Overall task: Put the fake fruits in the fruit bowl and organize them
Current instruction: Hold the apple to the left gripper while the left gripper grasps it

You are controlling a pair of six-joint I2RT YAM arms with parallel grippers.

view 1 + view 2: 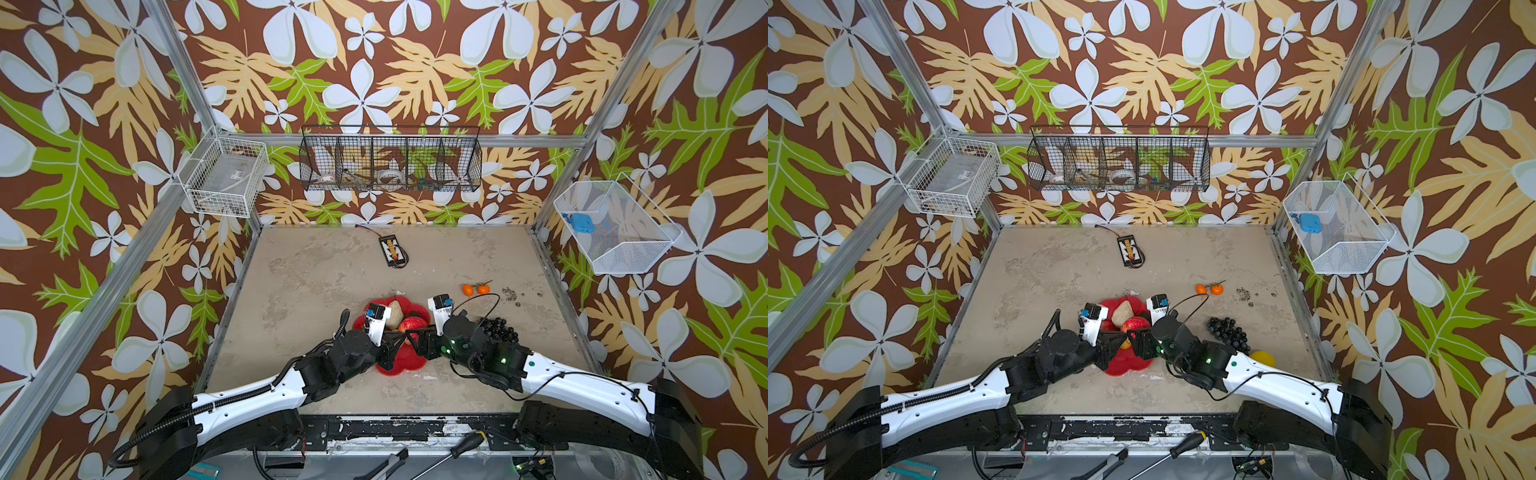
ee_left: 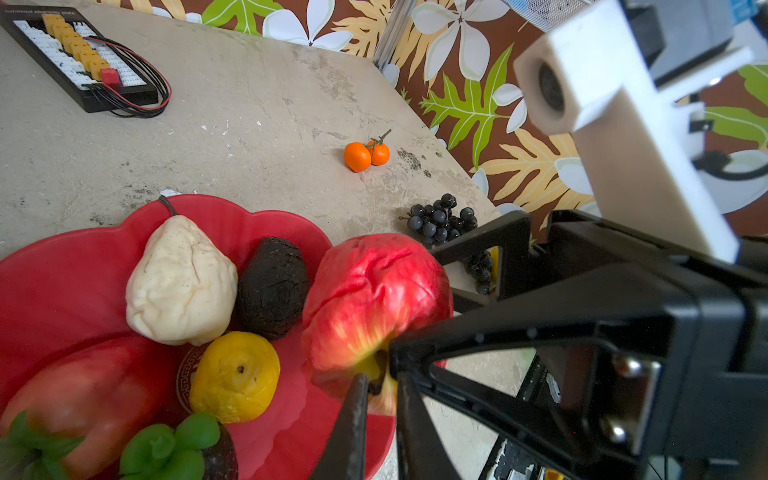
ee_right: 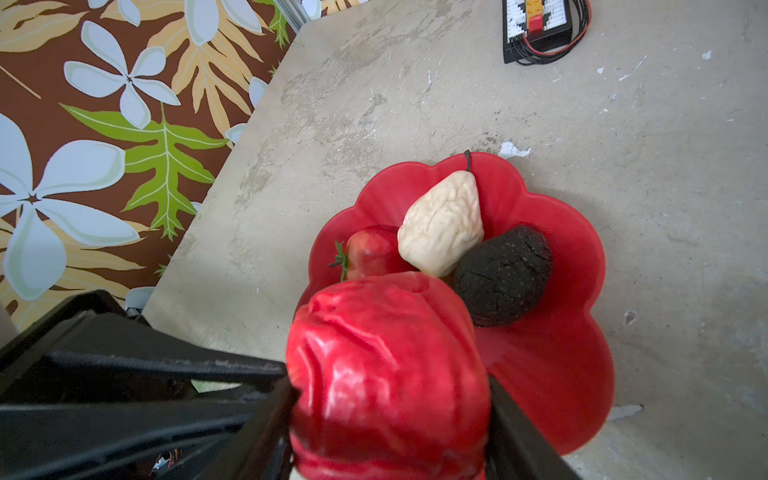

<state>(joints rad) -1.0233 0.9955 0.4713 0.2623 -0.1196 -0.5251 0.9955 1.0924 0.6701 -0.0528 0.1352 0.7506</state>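
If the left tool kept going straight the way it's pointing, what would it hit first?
The red apple, gripped by the right tool; the left tool seems right at its stem end.

We get two top views from high over the near edge, looking down on the whole table [image 1: 316,266]. The wrist cams sit super close over the bowl [image 2: 62,266], facing across from opposite sides, both catching the apple [image 3: 386,374] and pear [image 2: 178,282].

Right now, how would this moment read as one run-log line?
right gripper: shut on red apple over fruit bowl | left gripper: narrow at apple's stem end, grip unclear | outside bowl: oranges, grape bunch
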